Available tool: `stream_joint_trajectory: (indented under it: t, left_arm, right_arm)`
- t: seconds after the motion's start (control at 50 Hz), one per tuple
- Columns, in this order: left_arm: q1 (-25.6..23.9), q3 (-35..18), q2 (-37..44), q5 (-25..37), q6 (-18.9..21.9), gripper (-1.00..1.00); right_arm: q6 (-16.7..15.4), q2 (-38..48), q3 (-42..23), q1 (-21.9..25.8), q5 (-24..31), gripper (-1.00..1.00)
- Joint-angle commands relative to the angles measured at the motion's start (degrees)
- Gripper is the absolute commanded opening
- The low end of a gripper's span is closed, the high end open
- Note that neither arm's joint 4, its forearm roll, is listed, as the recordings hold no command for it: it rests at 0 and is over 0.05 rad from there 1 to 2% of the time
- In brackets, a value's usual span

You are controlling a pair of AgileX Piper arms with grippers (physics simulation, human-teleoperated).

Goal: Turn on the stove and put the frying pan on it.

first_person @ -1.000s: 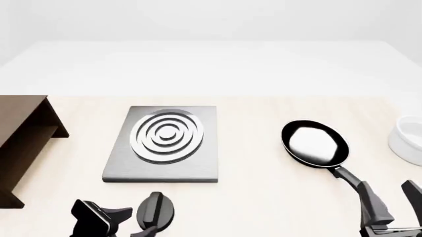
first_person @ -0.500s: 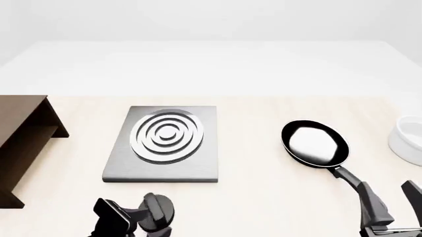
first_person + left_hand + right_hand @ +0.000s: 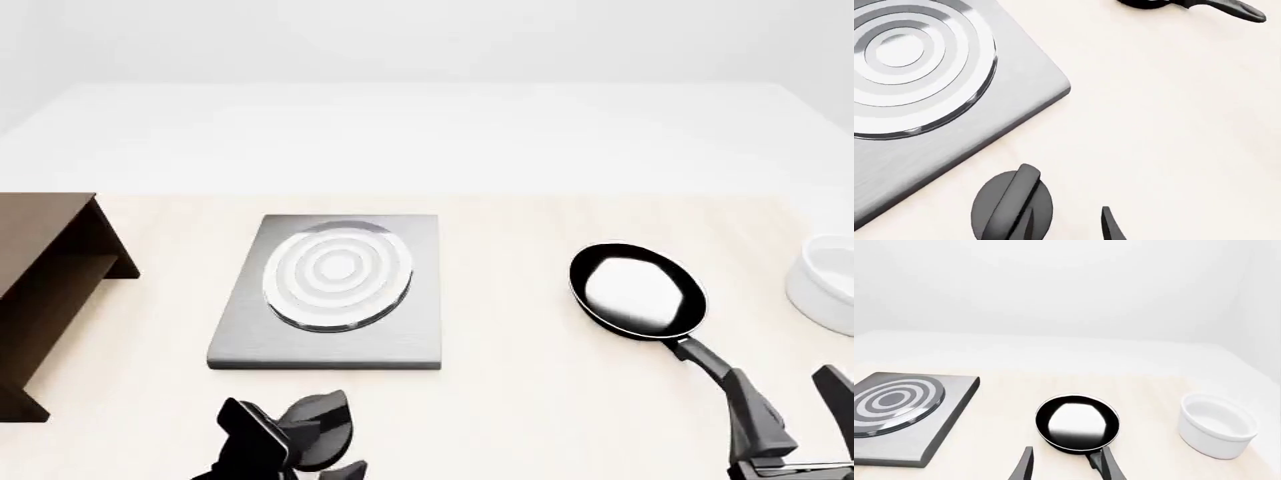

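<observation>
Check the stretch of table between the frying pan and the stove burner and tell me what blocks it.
Nothing visible does. The frying pan sits to the right of the stove, with only bare tabletop between them. The white bowl lies further right, the brown cabinet beyond the stove's left side, and the knob in front of the stove.

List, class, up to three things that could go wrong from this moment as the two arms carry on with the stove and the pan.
1. The left gripper sits at the knob; a loose or off-centre grasp might slip instead of turning it.
2. The right gripper is open near the end of the frying pan handle; gripped so far out, the pan may tilt when lifted.
3. The white bowl stands close beside the pan and could be knocked.
</observation>
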Motion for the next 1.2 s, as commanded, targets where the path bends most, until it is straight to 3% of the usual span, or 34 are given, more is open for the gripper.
stream_joint_trajectory:
  t: [0.02, 0.1, 0.2, 0.24, 0.32, 0.64, 0.74, 0.96, 1.08, 1.1, 1.16, 1.18, 1.2]
  left_arm:
    - [-0.4, -2.1, -13.0, 11.2, 2.1, 1.0]
    - [-0.2, -4.6, -23.6, 22.0, 4.1, 1.0]
    - [1.5, -6.4, -31.7, 29.3, 6.5, 1.0]
    - [1.5, -6.4, -31.8, 29.4, 6.5, 1.0]
    - [4.2, -7.8, -41.7, 37.0, 7.5, 1.0]
    - [11.6, -5.8, -56.2, 44.6, 8.1, 1.0]
    - [14.1, -3.3, -58.5, 44.4, 8.0, 1.0]
    - [26.5, 1.7, -76.6, 52.4, 6.8, 1.0]
    - [31.4, 4.0, -80.6, 53.3, 5.5, 1.0]
    - [36.7, 4.6, -81.0, 51.8, 6.5, 1.0]
    - [38.5, 5.4, -81.0, 50.7, 6.6, 1.0]
    - [45.9, 5.7, -81.0, 47.6, 5.5, 1.0]
    - [45.9, 5.7, -81.0, 47.6, 5.5, 1.0]
  right_arm:
    - [-0.2, 1.2, 0.1, 0.0, -1.1, 1.0]
    - [-0.2, 1.6, 0.1, 0.0, -1.6, 1.0]
    - [-0.2, 1.7, 0.1, 0.0, -1.7, 1.0]
    - [-0.2, 1.7, 0.1, 0.0, -1.7, 1.0]
    - [-0.1, 1.4, 0.1, -0.1, -1.3, 1.0]
    - [-0.2, 0.6, 0.1, -0.2, -0.3, 1.0]
    - [-0.3, 0.1, 0.0, -0.2, 0.3, 1.0]
    - [-0.7, -0.2, 0.0, -0.2, 0.6, 1.0]
    - [-1.1, 0.1, 0.0, -0.1, 0.2, 1.0]
    - [-1.2, 0.6, 0.0, -0.1, -0.2, 1.0]
    - [-1.3, 1.9, 0.1, -0.3, -1.3, 1.0]
    - [2.6, 20.7, -11.0, -1.8, -0.1, 1.0]
    - [2.7, 21.9, -11.6, -1.9, -0.1, 1.0]
